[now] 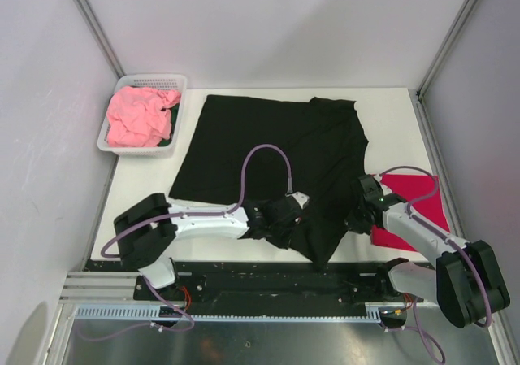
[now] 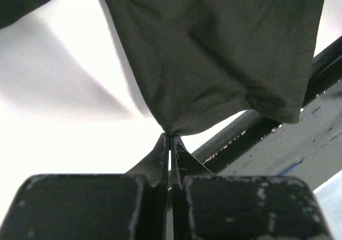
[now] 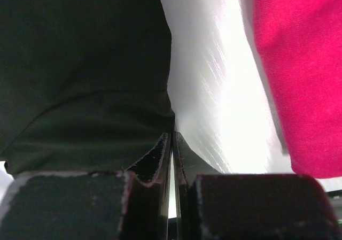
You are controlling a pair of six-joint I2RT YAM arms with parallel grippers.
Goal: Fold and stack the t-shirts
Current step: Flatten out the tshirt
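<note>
The black t-shirt (image 1: 276, 149) lies spread over the middle of the white table, print not showing. My left gripper (image 1: 280, 223) is shut on its near hem; in the left wrist view the cloth (image 2: 214, 58) hangs from the closed tips (image 2: 170, 137). My right gripper (image 1: 357, 219) is shut on the shirt's near right edge (image 3: 85, 90), tips (image 3: 172, 134) pinching the hem. The crimson red t-shirt (image 1: 410, 206) lies folded at the near right, also in the right wrist view (image 3: 304, 69). The salmon pink t-shirt (image 1: 140, 117) sits crumpled in the basket.
A white mesh basket (image 1: 154, 81) stands at the far left of the table. The black rail (image 1: 268, 271) runs along the table's near edge, seen in the left wrist view (image 2: 320, 69). Grey walls and metal posts enclose the table.
</note>
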